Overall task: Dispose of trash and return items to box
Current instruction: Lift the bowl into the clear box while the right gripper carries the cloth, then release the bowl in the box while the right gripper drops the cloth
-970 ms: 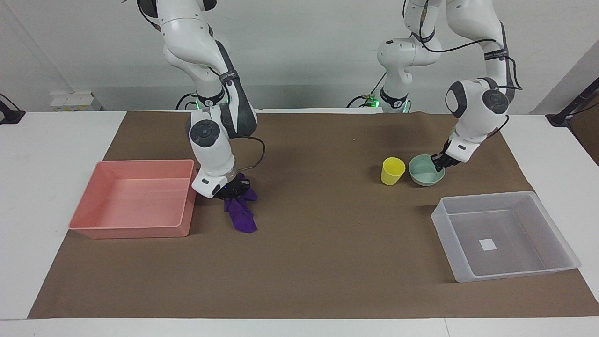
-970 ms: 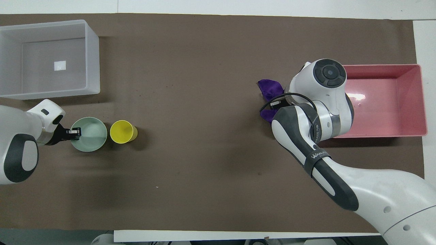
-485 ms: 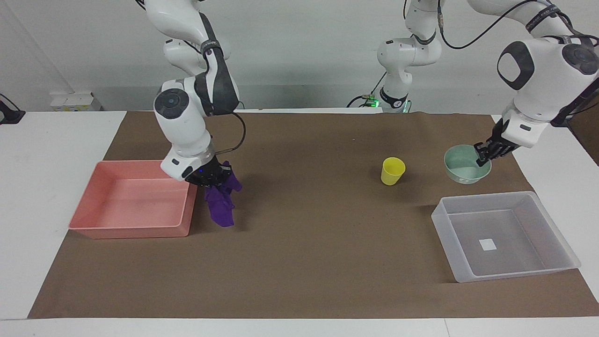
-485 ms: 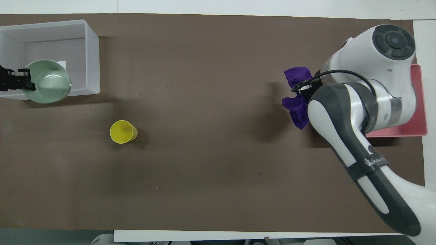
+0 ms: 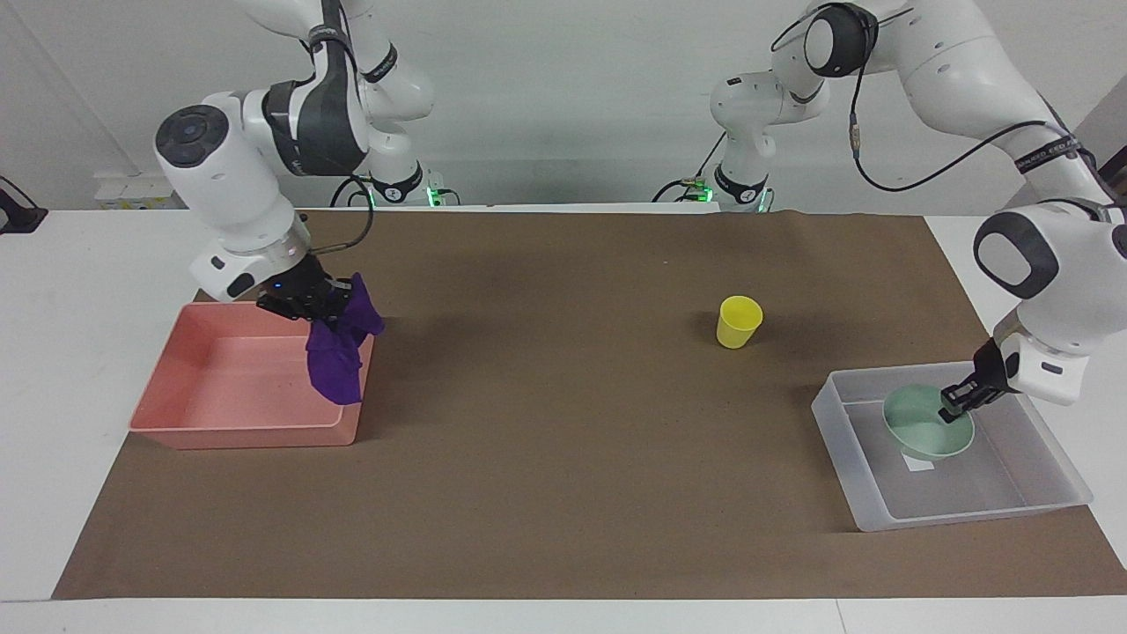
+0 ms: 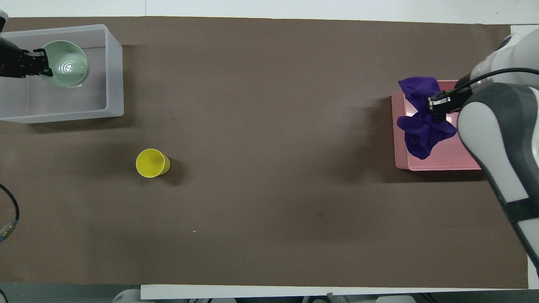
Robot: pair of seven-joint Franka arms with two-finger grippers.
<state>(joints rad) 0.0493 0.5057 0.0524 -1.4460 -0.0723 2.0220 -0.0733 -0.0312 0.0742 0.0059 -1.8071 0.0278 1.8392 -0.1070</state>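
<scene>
My right gripper [image 5: 319, 304] [image 6: 436, 104] is shut on the deep-purple rag [image 5: 339, 352] [image 6: 422, 120], which hangs over the pink tray's rim. My left gripper [image 5: 957, 401] [image 6: 41, 67] is shut on the rim of the mint-green bowl [image 5: 924, 427] [image 6: 67, 69] and holds it tilted inside the clear-grey bin [image 5: 1048, 480] [image 6: 113, 75], well above the floor, covering most of the white label. The yellow cup [image 5: 738, 321] [image 6: 151, 163] stands upright on the brown mat, nearer to the robots than the bin.
The pink rectangular tray [image 5: 220, 387] [image 6: 446, 160] sits at the right arm's end of the mat. A brown mat [image 5: 563, 458] covers the white table between tray and bin.
My right gripper lifted the rag off the mat and carried it over the pink tray's edge. My left gripper lifted the bowl away from the cup and lowered it into the bin.
</scene>
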